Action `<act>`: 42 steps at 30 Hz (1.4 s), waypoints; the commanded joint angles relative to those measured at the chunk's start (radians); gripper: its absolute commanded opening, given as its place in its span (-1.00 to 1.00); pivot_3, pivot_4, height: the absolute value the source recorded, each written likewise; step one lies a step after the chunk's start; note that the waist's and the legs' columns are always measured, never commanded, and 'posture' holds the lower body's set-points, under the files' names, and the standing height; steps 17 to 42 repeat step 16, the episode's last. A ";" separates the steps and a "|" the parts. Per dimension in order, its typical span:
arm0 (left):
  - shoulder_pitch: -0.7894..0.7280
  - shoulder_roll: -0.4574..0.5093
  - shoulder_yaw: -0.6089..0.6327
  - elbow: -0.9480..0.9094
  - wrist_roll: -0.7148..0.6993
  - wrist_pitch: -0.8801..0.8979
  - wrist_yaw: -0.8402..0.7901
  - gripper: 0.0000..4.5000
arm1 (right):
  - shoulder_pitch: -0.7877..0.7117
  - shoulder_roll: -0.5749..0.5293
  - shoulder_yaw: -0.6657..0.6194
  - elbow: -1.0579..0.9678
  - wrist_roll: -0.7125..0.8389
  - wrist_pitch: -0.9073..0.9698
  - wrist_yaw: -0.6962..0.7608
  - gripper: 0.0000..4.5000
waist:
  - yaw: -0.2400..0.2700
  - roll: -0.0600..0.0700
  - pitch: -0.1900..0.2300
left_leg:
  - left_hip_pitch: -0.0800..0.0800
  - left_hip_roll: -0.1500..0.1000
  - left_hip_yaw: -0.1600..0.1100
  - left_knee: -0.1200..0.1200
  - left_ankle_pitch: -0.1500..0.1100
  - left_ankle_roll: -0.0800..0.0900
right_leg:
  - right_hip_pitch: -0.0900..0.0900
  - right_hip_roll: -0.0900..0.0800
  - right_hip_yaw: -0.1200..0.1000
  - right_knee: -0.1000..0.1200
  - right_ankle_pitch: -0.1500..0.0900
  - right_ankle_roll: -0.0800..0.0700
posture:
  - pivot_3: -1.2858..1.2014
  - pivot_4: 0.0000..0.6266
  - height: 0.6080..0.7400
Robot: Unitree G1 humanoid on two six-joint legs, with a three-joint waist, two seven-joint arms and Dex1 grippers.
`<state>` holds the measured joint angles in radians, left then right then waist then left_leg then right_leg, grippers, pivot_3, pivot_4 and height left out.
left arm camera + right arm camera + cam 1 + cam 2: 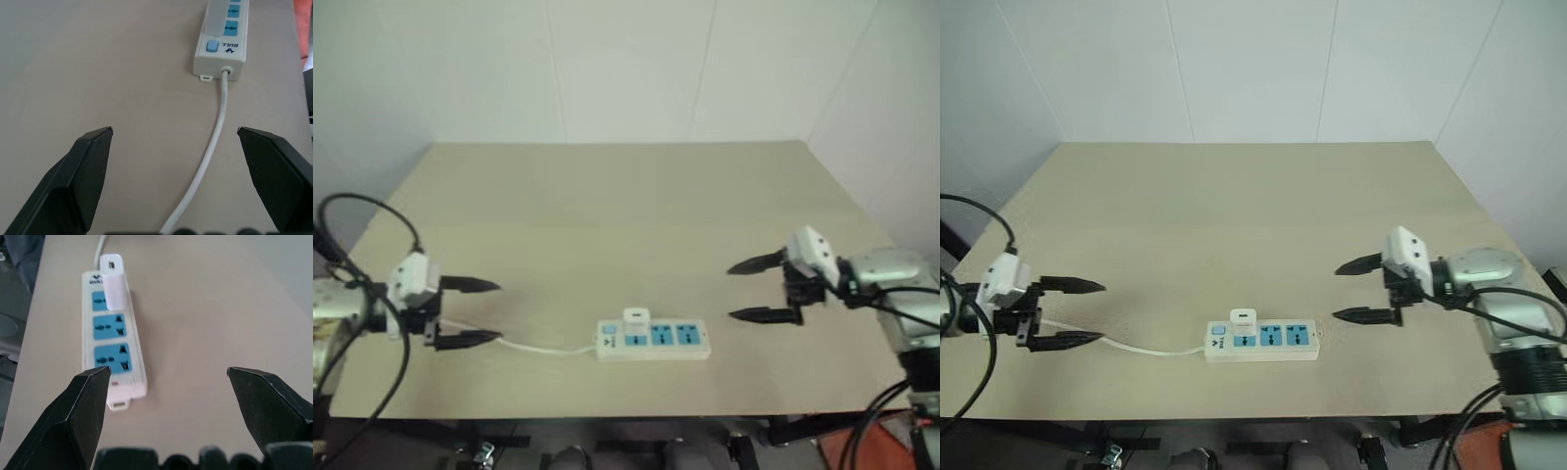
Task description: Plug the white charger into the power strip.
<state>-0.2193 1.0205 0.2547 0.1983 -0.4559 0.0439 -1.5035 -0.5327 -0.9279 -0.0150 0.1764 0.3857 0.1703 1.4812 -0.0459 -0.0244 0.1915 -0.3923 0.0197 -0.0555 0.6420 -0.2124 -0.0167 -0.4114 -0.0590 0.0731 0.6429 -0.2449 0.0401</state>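
Landmark: the long white plastic power strip (653, 339) lay near the front edge of the pale wooden table (636, 196), its thin white cord (533, 346) trailing toward the left gripper.
Charger: the small white cube-shaped charger (635, 318) stood upright in the socket nearest the strip's switch end, apparently seated.
Left gripper (470, 312): well to the left of the strip, its two black fingers spread wide, holding nothing.
Right gripper (766, 289): well to the right of the strip, fingers likewise spread, empty.
Risk: the left gripper hung just above the cord; snagging it could drag the strip and loosen the charger. A partly seated plug could also tip out.
Count: one strip, three blue sockets, two free; one charger; two grippers.
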 commanded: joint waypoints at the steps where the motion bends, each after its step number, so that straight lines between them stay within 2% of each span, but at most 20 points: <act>1: -0.012 0.005 0.030 0.004 -0.005 -0.031 0.002 0.99 | 0.016 -0.042 -0.054 -0.002 0.012 -0.032 0.027 1.00 | 0.001 0.000 0.000 | -0.001 0.000 0.000 0.000 0.000 0.000 | -0.001 0.000 0.000 0.000 0.000 0.000 | 0.03 -0.52 1.00; 10: -0.011 -0.068 -0.008 -0.028 -0.002 -0.036 0.033 0.99 | 0.109 -0.101 -0.112 -0.048 0.033 -0.037 0.042 1.00 | 0.001 0.000 0.000 | -0.002 0.000 0.000 0.001 0.000 0.000 | -0.002 0.000 0.000 0.002 0.000 0.000 | 0.03 -0.52 1.00; 16: -0.019 -0.061 -0.022 -0.021 -0.007 -0.001 0.019 0.99 | 0.157 -0.124 -0.144 -0.067 0.042 -0.032 0.032 1.00 | 0.001 0.000 0.000 | -0.003 0.000 0.000 0.001 0.000 0.000 | -0.004 0.000 0.001 0.003 0.000 0.000 | 0.03 -0.52 1.00; 42: -0.019 -0.061 -0.022 -0.021 -0.007 -0.001 0.019 0.99 | 0.157 -0.124 -0.144 -0.067 0.042 -0.032 0.032 1.00 | 0.001 0.000 0.000 | -0.003 0.000 0.000 0.001 0.000 0.000 | -0.004 0.000 0.001 0.003 0.000 0.000 | 0.03 -0.52 1.00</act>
